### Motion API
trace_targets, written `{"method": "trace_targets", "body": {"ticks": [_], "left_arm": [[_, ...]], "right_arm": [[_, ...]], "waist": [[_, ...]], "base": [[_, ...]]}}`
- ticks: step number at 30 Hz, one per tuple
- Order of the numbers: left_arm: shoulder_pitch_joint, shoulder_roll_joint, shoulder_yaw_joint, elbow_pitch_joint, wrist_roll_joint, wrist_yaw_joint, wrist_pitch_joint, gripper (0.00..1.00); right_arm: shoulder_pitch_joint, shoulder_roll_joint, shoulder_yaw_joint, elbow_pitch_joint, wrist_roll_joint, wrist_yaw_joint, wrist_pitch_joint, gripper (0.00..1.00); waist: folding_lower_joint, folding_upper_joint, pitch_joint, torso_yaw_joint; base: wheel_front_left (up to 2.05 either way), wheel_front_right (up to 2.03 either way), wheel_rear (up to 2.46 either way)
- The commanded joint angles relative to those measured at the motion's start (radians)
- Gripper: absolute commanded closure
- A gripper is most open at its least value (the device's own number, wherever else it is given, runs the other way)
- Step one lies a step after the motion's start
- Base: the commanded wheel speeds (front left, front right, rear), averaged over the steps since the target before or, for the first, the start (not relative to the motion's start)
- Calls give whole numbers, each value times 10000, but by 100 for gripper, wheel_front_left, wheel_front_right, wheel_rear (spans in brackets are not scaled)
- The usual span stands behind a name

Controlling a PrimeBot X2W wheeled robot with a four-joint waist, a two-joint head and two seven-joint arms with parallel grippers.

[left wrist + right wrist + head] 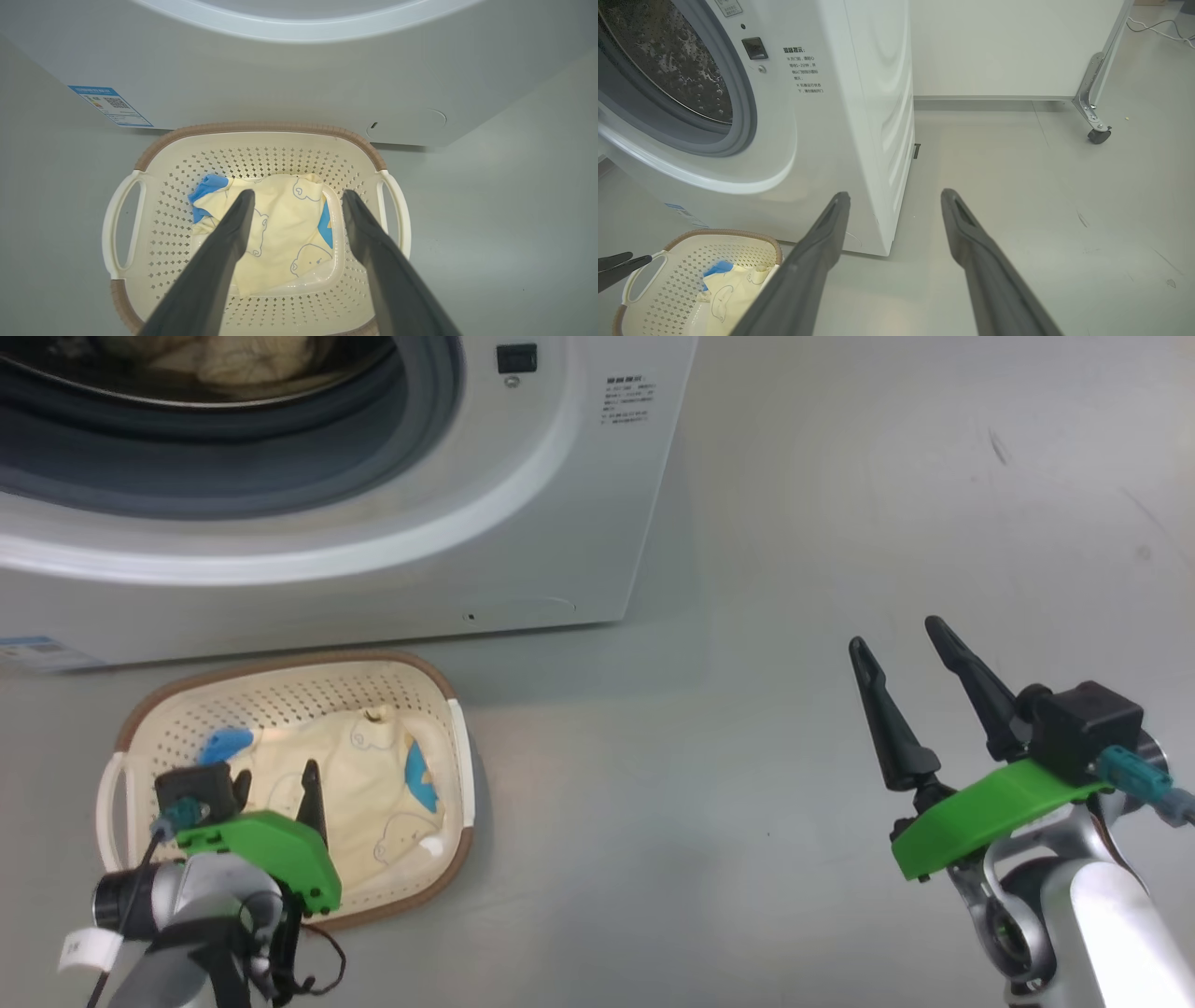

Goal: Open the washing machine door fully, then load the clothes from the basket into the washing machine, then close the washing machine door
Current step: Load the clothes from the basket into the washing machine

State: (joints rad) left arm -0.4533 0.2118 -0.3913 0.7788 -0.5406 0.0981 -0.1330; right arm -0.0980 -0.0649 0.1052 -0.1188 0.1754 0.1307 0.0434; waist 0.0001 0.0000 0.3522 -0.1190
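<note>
The washing machine (560, 523) fills the upper left of the head view with its mouth uncovered, so the opening step looks done. Pale cloth (252, 359), probably a garment, lies in the drum (668, 60). At lower left the basket (280, 677) holds one yellow bear-print garment (364, 793). The left gripper (275, 782) hangs over it, jaws apart and empty. At lower right the right gripper (892, 632) has its jaws apart too. The rest of the loading and closing the door remain

Bright, even overhead light. Soft shadows right of basket (280, 665) and washing machine (560, 523) on floor (794, 523). 2 wrist views bow at edges; fingers (205, 280) soft near lens. Head view sharp.
</note>
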Motion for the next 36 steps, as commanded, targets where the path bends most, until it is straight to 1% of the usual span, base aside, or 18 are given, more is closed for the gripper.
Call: {"method": "trace_targets", "body": {"ticks": [1,6,9,13,16,20,21,26,28,32,36], "left_arm": [[-747,154,315,335,-119,-244,34,0],[-1941,45,168,1899,-180,-877,291,0],[-2596,-3,64,2736,-217,-1168,767,0],[-3460,1,-57,3601,-220,-1382,1460,0],[-4041,114,-100,4062,-210,-1444,1786,0],[-4754,343,-283,4481,1,-1247,2067,0],[-4754,343,-283,4481,1,-1247,2067,0],[-5455,654,-306,4709,122,-749,1905,0],[-5645,719,-259,4779,78,-644,1898,0],[-6001,928,-198,4891,19,-466,1967,0],[-6099,877,-76,4979,-163,-302,2140,0]], "right_arm": [[-362,-256,203,-361,108,0,-91,0],[-646,-284,289,-394,240,0,-278,0],[-825,-283,349,-433,292,0,-424,0],[-1063,-326,457,-495,334,0,-621,0],[-1207,-318,528,-548,396,0,-768,0],[-1293,-302,572,-667,488,0,-901,0],[-1293,-302,572,-667,488,0,-901,0],[-1301,-260,618,-819,611,0,-1072,0],[-1290,-257,658,-825,668,0,-1102,0],[-1292,-259,705,-875,768,0,-1174,0],[-1179,-298,692,-978,808,0,-1217,0]], "waist": [[-1,0,1094,-381],[-1,0,2117,-772],[-1,0,2761,-945],[-1,0,3616,-1157],[-1,0,4231,-1350],[-1,0,5030,-1555],[-1,0,5030,-1555],[-1,0,5846,-1780],[-1,0,6082,-1857],[-1,0,6460,-1991],[-1,0,6533,-1977]], "base": [[0,0,0],[0,0,0],[0,0,0],[0,0,0],[0,0,0],[0,0,0],[0,0,0],[0,0,0],[0,0,0],[0,0,0],[0,0,0]]}}
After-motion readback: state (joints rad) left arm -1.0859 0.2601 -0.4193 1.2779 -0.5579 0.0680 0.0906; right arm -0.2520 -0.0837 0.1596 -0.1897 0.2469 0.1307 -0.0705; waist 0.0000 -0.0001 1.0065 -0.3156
